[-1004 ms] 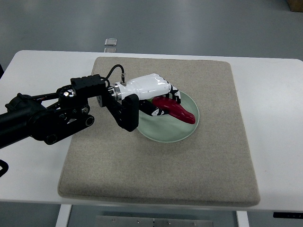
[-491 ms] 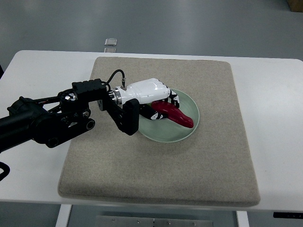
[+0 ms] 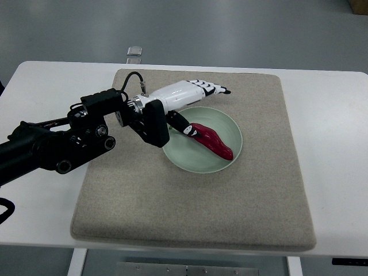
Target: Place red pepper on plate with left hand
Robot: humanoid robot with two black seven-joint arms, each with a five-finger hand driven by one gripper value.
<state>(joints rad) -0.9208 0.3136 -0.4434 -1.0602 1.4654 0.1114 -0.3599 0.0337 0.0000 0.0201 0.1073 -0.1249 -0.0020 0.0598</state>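
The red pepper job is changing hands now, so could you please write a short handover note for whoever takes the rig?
Left hand: open, fingers stretched out flat above the far rim of the plate, holding nothing; the thumb reaches down close to the stem end of the red pepper.
Right hand: not in view.
Red pepper: lying in the pale green plate, which sits on the beige mat.
Done: pepper is placed and released.
Left: only to draw the left arm clear of the plate.
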